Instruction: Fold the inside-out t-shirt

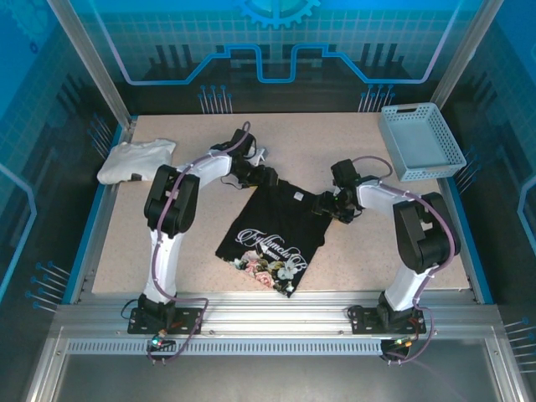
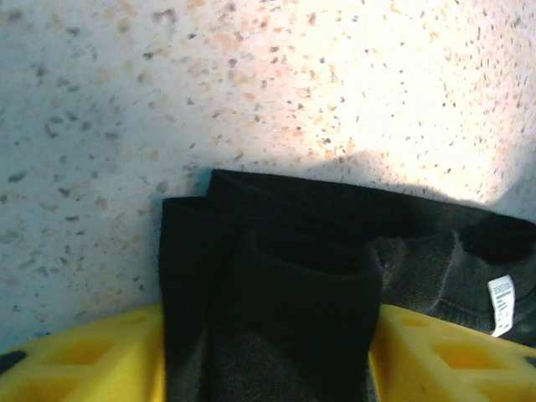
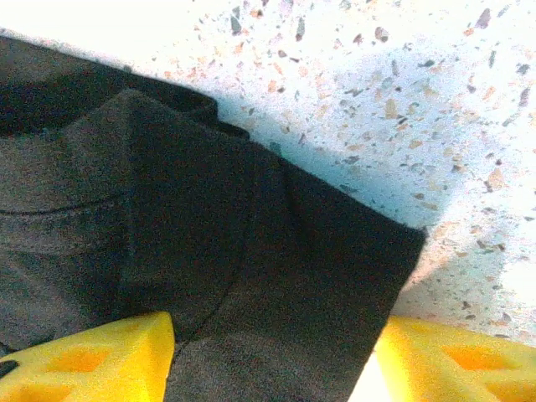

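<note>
The inside-out t-shirt [image 1: 272,230] lies flat mid-table, black, with white script and a floral print at its near end. My left gripper [image 1: 266,177] is down at its far left corner. In the left wrist view a rolled fold of the t-shirt [image 2: 293,276] fills the gap between the yellow fingers [image 2: 75,360], which stand well apart; a white label [image 2: 501,303] shows to the right. My right gripper [image 1: 322,205] is at the far right corner. Its fingers [image 3: 461,360] straddle a flat sleeve of the t-shirt [image 3: 209,209], with bare table beside the right finger.
A small white folded garment [image 1: 134,159] lies at the far left of the speckled table [image 1: 377,251]. A light blue basket [image 1: 419,141] stands at the far right corner. Metal frame rails border the table.
</note>
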You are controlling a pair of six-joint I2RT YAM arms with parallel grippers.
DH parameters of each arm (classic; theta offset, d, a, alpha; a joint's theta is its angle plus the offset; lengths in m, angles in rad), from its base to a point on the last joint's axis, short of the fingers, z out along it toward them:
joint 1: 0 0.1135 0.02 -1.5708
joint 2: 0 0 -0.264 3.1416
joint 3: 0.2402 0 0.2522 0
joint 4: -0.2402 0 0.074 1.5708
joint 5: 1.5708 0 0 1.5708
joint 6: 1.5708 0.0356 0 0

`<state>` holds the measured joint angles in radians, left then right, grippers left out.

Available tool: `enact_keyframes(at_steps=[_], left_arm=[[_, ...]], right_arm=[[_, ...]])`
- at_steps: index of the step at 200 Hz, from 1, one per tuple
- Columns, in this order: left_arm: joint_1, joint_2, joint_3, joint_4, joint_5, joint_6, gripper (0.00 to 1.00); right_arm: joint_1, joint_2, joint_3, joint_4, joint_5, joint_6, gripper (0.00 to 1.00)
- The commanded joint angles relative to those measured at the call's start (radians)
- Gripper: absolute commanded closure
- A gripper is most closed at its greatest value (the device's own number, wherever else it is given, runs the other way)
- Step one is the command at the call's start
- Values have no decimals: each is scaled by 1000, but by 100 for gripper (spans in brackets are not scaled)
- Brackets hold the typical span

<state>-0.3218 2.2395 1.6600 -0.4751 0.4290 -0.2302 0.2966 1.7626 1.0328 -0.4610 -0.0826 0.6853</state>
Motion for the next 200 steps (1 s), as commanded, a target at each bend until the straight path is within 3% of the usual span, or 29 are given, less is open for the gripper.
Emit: enact_keyframes(at_steps=[1, 67, 129, 200], left_arm=[[6, 36, 21, -30, 87, 12, 48], [24, 39, 22, -18, 102, -5, 70], [30, 40, 20, -10, 101, -11, 71], [33, 33, 10, -8, 95, -12, 71]], right_arm=[[53, 84, 60, 295, -103, 3, 39], [45, 70, 78, 245, -52, -6, 47], [12, 0, 78, 165, -14, -43, 45], [32, 108, 118, 137, 38, -70, 36]])
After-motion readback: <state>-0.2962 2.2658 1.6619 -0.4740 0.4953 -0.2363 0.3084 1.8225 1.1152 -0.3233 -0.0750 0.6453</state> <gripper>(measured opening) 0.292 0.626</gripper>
